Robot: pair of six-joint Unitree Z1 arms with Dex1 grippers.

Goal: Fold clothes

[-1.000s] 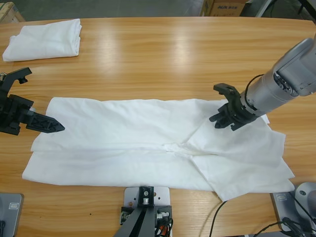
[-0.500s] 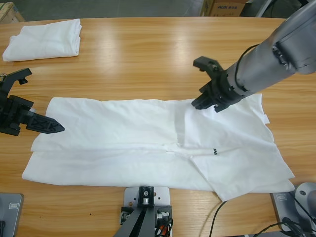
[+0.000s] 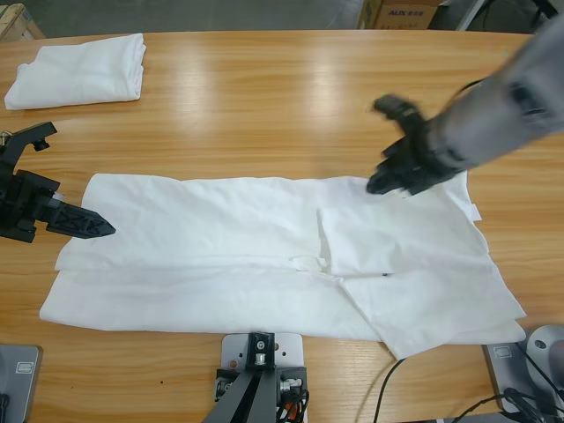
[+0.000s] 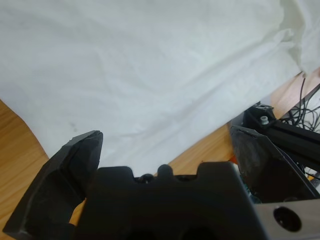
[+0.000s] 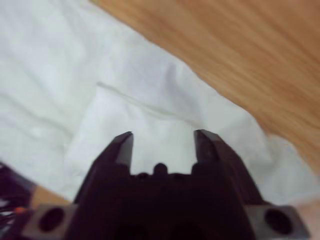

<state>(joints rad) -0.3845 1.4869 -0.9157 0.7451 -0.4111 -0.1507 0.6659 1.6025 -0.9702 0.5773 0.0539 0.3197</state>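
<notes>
A long wooden table fills the high view. Spread across its near half lies a large, plain white cotton T-shirt, partly folded, one sleeve flap turned inward at the right. A second white T-shirt, folded into a neat rectangle, sits well apart at the far left corner. The black two-jawed right gripper hovers above the spread shirt's far right edge, jaws spread and empty. The black left gripper rests at the shirt's left edge, jaws spread.
</notes>
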